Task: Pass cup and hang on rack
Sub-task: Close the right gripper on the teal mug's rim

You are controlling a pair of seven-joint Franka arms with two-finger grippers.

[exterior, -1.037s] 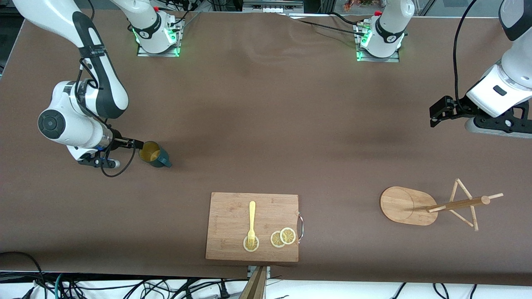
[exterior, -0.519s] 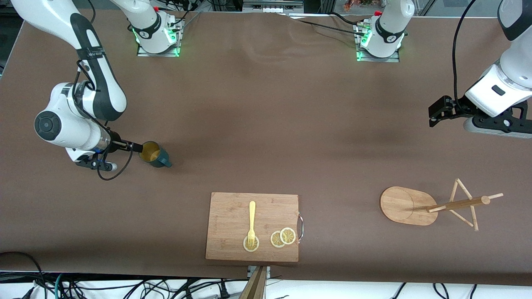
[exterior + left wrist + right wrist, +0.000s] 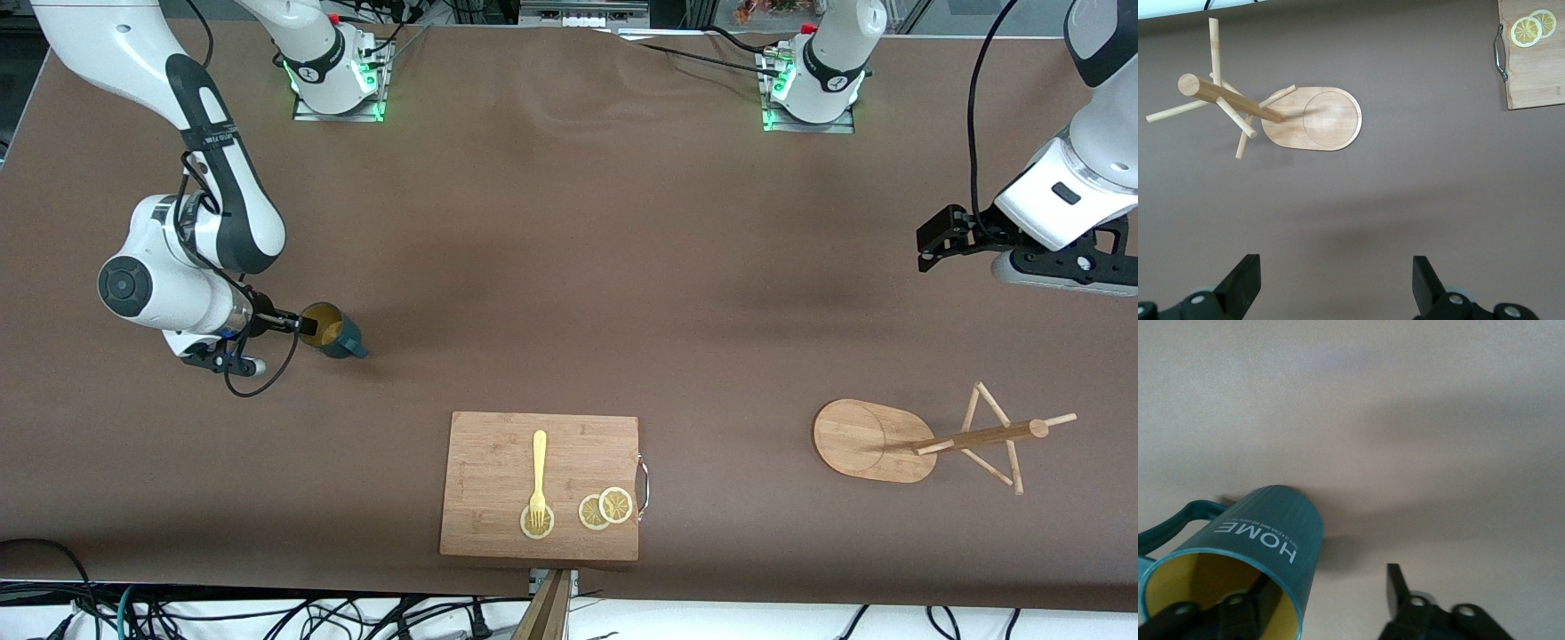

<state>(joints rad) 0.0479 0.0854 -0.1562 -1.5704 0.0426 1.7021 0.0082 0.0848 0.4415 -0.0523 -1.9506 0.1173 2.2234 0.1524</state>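
Note:
The dark teal cup [image 3: 333,332], yellow inside, stands on the brown table toward the right arm's end; its handle points away from the gripper. My right gripper [image 3: 300,325] is open at the cup's rim. In the right wrist view the right gripper [image 3: 1328,581] has one finger inside the cup [image 3: 1265,533] and the other outside, clear of the wall. The bamboo rack [image 3: 956,438] stands toward the left arm's end, also seen in the left wrist view [image 3: 1315,119]. My left gripper [image 3: 930,251] waits open and empty in the air, farther from the camera than the rack; it also shows in its own wrist view [image 3: 1336,277].
A bamboo cutting board [image 3: 498,462] with a metal handle lies near the table's front edge in the middle. It carries a yellow fork [image 3: 538,480] and lemon slices [image 3: 606,508]. The board's corner also shows in the left wrist view [image 3: 1535,67].
The right arm's wrist has shifted a little toward the cup and lower, with its fingers kept at the rim. The cup and the left arm have not visibly moved.

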